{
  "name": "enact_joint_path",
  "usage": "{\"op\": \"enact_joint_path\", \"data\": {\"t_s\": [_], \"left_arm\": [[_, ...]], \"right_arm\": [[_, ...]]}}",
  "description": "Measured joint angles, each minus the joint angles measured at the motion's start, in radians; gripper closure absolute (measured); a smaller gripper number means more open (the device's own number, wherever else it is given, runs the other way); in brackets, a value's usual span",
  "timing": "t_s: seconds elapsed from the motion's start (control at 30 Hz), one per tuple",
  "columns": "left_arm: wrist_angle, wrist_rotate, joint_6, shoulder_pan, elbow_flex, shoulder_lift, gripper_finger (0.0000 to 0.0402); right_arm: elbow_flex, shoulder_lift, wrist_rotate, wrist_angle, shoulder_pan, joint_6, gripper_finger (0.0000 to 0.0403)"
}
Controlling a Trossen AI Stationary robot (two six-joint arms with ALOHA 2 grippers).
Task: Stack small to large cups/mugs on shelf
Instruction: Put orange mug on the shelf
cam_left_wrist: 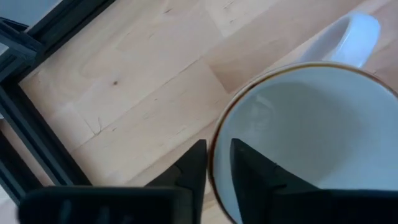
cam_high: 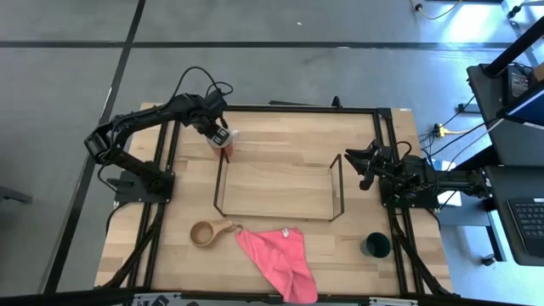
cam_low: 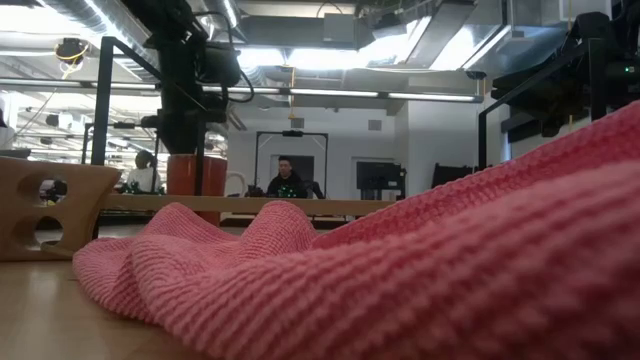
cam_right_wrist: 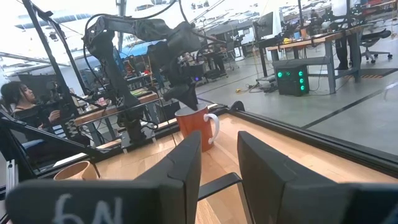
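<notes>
Overhead, table-level and both wrist views share the mug (cam_high: 227, 141).

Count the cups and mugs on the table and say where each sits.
3. The red mug stands by the shelf's far left corner, its rim between the left gripper's fingers. The wooden cup is near the pink cloth. The dark green cup is front right.

Both arms are dark, jointed and matte, with black cables looping off the left arm (cam_high: 140, 127). The right gripper (cam_right_wrist: 217, 162) has broad, flat black fingers (cam_right_wrist: 180, 168) and white lettering near its base.
</notes>
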State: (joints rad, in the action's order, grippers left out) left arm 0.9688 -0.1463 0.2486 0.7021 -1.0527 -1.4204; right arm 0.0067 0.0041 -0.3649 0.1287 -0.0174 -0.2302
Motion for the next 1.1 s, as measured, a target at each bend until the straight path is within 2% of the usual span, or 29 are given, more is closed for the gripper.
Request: {"op": "enact_joint_path", "data": {"t_s": [0.27, 0.7, 1.1], "left_arm": [[-0.012, 0.012, -0.002, 0.006, 0.0, 0.001, 0.039], [-0.019, 0.03, 0.012, 0.044, -0.005, 0.001, 0.0395], [0.003, 0.061, 0.034, 0.084, -0.111, -0.002, 0.0399]], "right_arm": [[0.0, 0.0, 0.0, 0.0, 0.0, 0.0, 0.0297], [0.0, 0.0, 0.0, 0.0, 0.0, -0.001, 0.0297], [0.0, 0.0, 0.0, 0.0, 0.0, 0.0, 0.0297]]}}
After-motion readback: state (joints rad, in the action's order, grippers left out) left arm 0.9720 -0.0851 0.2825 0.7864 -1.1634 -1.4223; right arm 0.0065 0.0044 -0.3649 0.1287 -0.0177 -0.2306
